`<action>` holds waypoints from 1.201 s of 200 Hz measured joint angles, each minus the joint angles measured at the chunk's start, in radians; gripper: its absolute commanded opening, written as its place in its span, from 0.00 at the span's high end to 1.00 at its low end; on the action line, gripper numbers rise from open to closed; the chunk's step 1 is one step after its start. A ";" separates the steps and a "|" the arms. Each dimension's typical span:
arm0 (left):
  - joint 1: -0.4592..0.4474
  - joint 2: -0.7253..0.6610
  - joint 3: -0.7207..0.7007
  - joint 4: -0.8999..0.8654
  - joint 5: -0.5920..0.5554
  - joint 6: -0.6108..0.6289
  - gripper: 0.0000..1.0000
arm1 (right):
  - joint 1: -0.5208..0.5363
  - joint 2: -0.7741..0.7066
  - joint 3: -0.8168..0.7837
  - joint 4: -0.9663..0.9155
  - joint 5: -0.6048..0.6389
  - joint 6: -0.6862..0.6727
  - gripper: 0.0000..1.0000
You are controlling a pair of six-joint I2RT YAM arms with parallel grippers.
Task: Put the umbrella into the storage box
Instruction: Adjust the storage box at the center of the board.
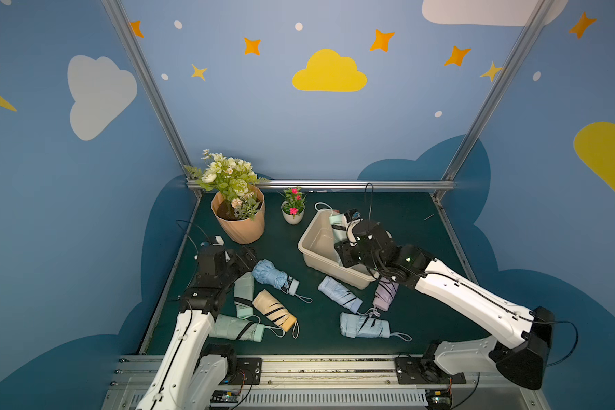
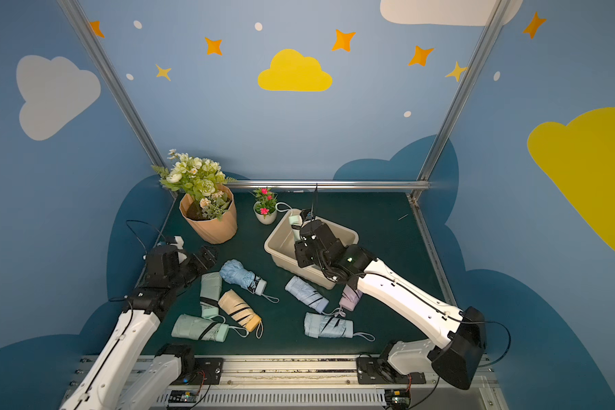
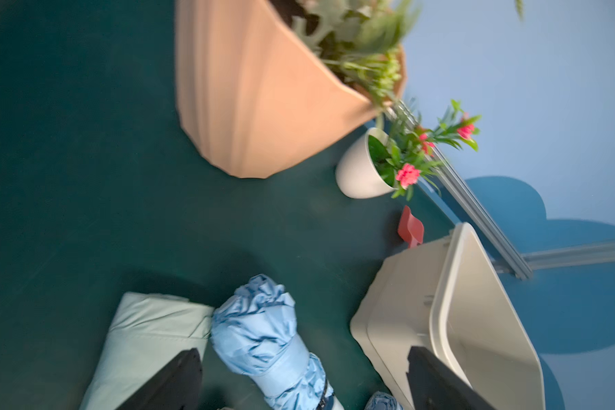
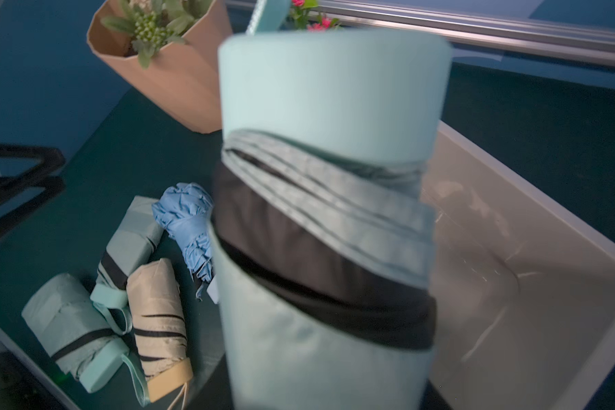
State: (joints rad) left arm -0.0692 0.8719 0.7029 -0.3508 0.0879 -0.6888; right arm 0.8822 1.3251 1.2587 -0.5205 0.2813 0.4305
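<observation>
**One held, seven lying**

Both top views: green mat, blue cloud-painted walls; seven loose umbrellas, two flower pots. Right gripper clamps the mint umbrella over the storage box. Left wrist: left gripper wide apart, empty.

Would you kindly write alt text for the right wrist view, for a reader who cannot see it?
A folded mint umbrella fills the middle, close to the camera, with the storage box behind it. On the green table lie a blue umbrella, a beige umbrella and two more mint ones, with a flower pot beyond.
</observation>
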 measured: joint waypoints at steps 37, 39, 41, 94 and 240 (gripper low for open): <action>-0.137 0.219 0.170 0.026 0.101 0.118 0.06 | -0.060 0.000 -0.002 -0.001 -0.013 0.148 0.96; -0.140 0.227 0.176 0.026 0.105 0.122 0.06 | -0.062 0.000 -0.002 -0.001 -0.014 0.153 0.96; -0.144 0.239 0.184 0.026 0.111 0.127 0.06 | -0.063 0.000 -0.003 -0.001 -0.014 0.157 0.96; -0.248 0.625 0.505 -0.039 0.224 0.352 0.06 | -0.100 -0.057 -0.073 -0.003 -0.039 0.218 0.96; -0.374 1.216 1.182 -0.566 0.020 0.595 0.83 | -0.180 -0.165 -0.146 -0.021 -0.045 0.241 0.95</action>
State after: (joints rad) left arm -0.4435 2.0876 1.8851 -0.9165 0.1078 -0.0940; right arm 0.7021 1.1599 1.1126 -0.5419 0.2367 0.6716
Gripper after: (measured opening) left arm 0.214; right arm 0.396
